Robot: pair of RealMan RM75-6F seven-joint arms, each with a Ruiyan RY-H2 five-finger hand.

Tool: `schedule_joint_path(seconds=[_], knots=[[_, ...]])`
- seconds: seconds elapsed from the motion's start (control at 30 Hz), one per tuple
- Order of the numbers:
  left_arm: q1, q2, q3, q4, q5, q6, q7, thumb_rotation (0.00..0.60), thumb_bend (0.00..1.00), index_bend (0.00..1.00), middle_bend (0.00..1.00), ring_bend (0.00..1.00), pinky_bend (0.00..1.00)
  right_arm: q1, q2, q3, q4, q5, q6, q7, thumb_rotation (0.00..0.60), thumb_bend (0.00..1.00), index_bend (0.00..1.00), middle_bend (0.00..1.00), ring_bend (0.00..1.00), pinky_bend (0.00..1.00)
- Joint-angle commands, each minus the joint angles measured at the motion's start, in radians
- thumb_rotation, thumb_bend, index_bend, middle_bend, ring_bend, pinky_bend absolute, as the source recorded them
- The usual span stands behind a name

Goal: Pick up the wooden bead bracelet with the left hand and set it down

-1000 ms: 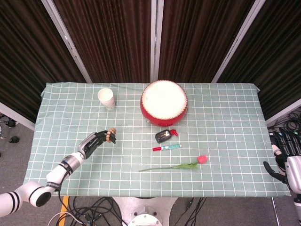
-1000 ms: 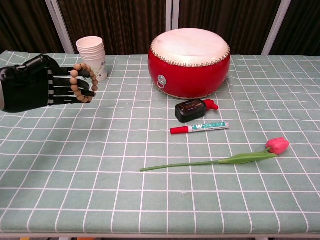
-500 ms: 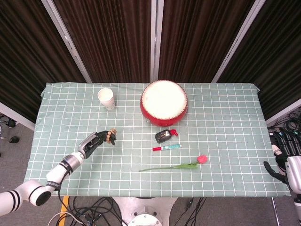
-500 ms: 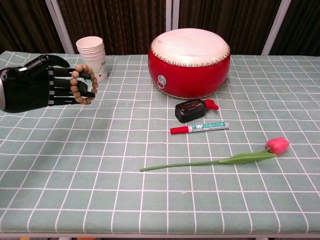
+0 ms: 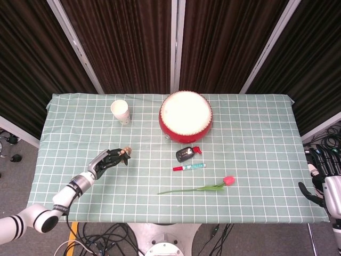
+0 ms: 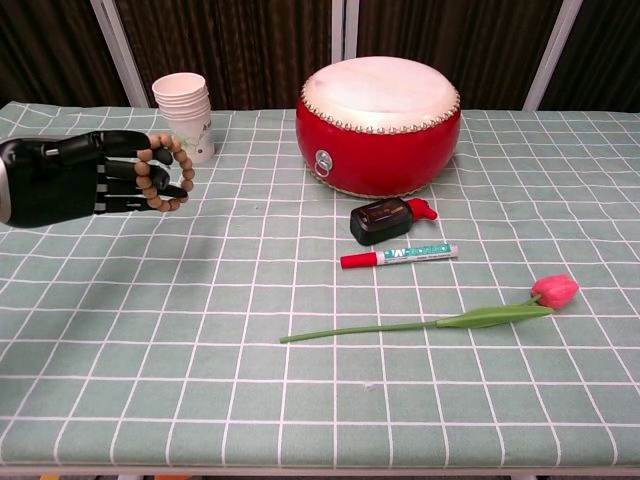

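The wooden bead bracelet (image 6: 166, 172) hangs looped around the fingers of my black left hand (image 6: 75, 178) above the left side of the table; in the head view the bracelet (image 5: 126, 153) sits at the tip of the left hand (image 5: 108, 160). The fingers run through the ring of brown beads and hold it off the cloth. My right hand (image 5: 323, 166) hangs beyond the table's right edge, fingers apart, holding nothing; the chest view does not show it.
A stack of paper cups (image 6: 185, 115) stands just behind the left hand. A red drum (image 6: 379, 123) sits at centre back, with a small black and red bottle (image 6: 385, 219), a red-capped marker (image 6: 398, 255) and a pink tulip (image 6: 450, 316) in front of it.
The left hand has sunk slightly with the bracelet still on its fingers; the thumb has come down beside the fingers. The right hand has not moved.
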Motion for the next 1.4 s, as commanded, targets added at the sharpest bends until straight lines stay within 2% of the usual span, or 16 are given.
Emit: schedule_joint_path(seconds=[0.03, 0.1, 0.17, 0.4, 0.57, 0.73, 0.93, 1.07, 1.27, 1.4], knots=[[0.002, -0.001, -0.004, -0.002, -0.010, -0.002, 0.012, 0.479, 0.47, 0.51, 0.58, 0.27, 0.12, 0.000, 0.000, 0.000, 0.000, 0.000, 0.001, 0.000, 0.600, 0.16, 0.00, 0.01, 0.00, 0.00], [0.003, -0.001, -0.005, -0.006, -0.015, -0.003, 0.014, 0.500, 0.47, 0.51, 0.58, 0.27, 0.12, 0.000, 0.000, 0.000, 0.000, -0.001, 0.001, 0.000, 0.600, 0.16, 0.00, 0.01, 0.00, 0.00], [0.005, 0.000, -0.007, -0.008, -0.017, -0.003, 0.015, 0.496, 0.47, 0.51, 0.58, 0.27, 0.12, -0.001, 0.000, -0.001, 0.000, -0.001, 0.002, -0.001, 0.600, 0.16, 0.00, 0.01, 0.00, 0.00], [0.009, 0.001, -0.010, -0.011, -0.009, 0.000, 0.014, 0.382, 0.52, 0.52, 0.59, 0.27, 0.12, -0.004, -0.001, -0.001, -0.001, -0.004, 0.008, -0.002, 0.600, 0.16, 0.00, 0.01, 0.00, 0.00], [0.012, 0.001, -0.010, -0.013, -0.004, 0.002, 0.014, 0.378, 0.58, 0.52, 0.59, 0.27, 0.12, -0.007, 0.000, -0.002, -0.002, -0.007, 0.013, -0.002, 0.600, 0.16, 0.00, 0.01, 0.00, 0.00], [0.015, 0.003, -0.010, -0.016, -0.002, 0.004, 0.012, 0.433, 0.65, 0.52, 0.59, 0.27, 0.12, -0.009, 0.001, -0.003, -0.002, -0.010, 0.019, -0.002, 0.600, 0.16, 0.00, 0.01, 0.00, 0.00], [0.018, 0.006, -0.011, -0.021, 0.001, 0.010, 0.013, 0.486, 0.67, 0.52, 0.59, 0.27, 0.12, -0.011, 0.000, -0.002, -0.002, -0.015, 0.027, -0.001, 0.600, 0.16, 0.00, 0.01, 0.00, 0.00], [0.017, 0.007, -0.011, -0.020, -0.001, 0.009, 0.026, 0.599, 0.68, 0.52, 0.59, 0.27, 0.12, -0.012, 0.000, -0.001, -0.002, -0.018, 0.031, -0.001, 0.600, 0.16, 0.00, 0.01, 0.00, 0.00], [0.016, 0.010, -0.014, -0.028, -0.006, 0.006, 0.035, 0.600, 0.72, 0.51, 0.58, 0.27, 0.12, -0.015, 0.002, -0.001, -0.003, -0.020, 0.036, -0.001, 0.600, 0.17, 0.00, 0.01, 0.00, 0.00], [0.021, 0.009, -0.013, -0.031, 0.004, 0.021, 0.039, 0.600, 0.71, 0.44, 0.50, 0.24, 0.12, -0.015, 0.001, -0.001, -0.002, -0.020, 0.036, 0.000, 0.600, 0.17, 0.00, 0.01, 0.00, 0.00]])
